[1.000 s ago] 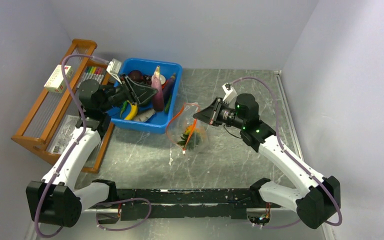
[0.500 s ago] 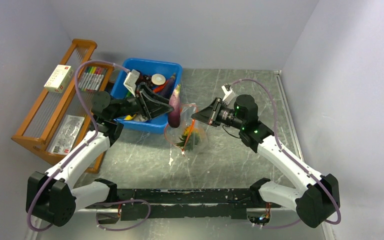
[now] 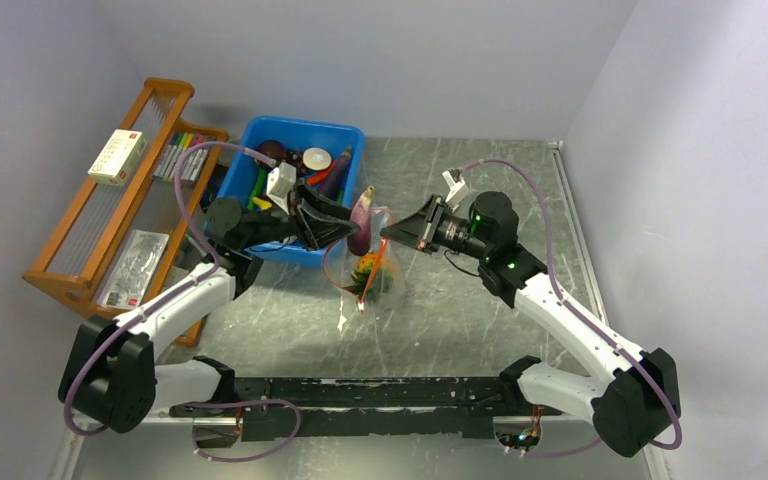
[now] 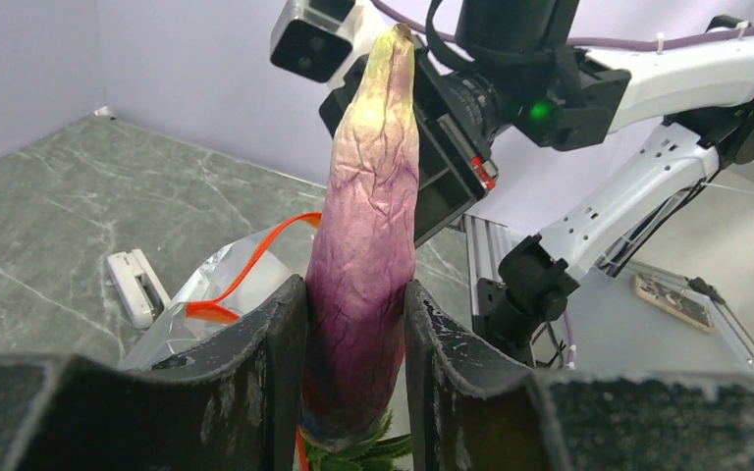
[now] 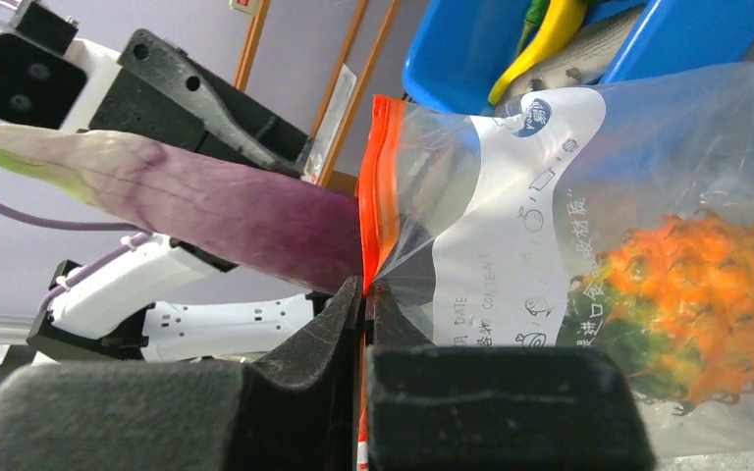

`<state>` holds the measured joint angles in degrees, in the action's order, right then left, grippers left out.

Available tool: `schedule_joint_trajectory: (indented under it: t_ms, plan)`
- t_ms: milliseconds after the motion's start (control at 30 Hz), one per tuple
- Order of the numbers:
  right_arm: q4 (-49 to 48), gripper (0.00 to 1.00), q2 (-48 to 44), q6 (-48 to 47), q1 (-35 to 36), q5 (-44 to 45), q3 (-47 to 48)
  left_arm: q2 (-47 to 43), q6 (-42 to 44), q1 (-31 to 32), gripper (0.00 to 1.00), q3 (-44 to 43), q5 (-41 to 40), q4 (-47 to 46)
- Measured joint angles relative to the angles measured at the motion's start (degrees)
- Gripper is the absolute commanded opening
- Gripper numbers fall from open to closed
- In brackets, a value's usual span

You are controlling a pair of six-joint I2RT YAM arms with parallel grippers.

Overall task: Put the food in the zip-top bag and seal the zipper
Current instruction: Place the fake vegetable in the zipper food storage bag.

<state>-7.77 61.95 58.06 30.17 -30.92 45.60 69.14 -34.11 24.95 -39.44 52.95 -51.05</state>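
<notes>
Eggplant (image 4: 365, 245) in left pincer (image 4: 355, 290) at bag (image 5: 511, 196) rim; right pincer (image 5: 364, 290) pinching zipper (image 5: 378, 177)

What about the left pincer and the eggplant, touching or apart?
Touching. The left wrist view shows the left pincer with fingers pressing both sides of the eggplant.

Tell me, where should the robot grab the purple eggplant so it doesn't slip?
Probably the fat dark part of the eggplant, squeezed from both sides, as the left hand does now. It narrows to a pale tip, which could slip out; the wide part gives the fingers more to press on.
</notes>
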Motion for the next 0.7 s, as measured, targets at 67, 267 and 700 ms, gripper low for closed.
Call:
schedule_joint_trajectory:
  t_ms: [67,267,700]
  plan:
    - [-0.1,0.0,0.0,0.0,0.0,0.0,0.0,1.5,0.5,0.0,0.2,0.0,0.2,-1.4]
    - [-0.1,0.0,0.0,0.0,0.0,0.0,0.0,2.6,4.2,0.0,0.2,2.1,0.2,-4.2]
    - [-1.0,0.0,0.0,0.0,0.0,-0.4,0.0,3.3,9.2,0.5,0.34,7.3,1.2,-11.8]
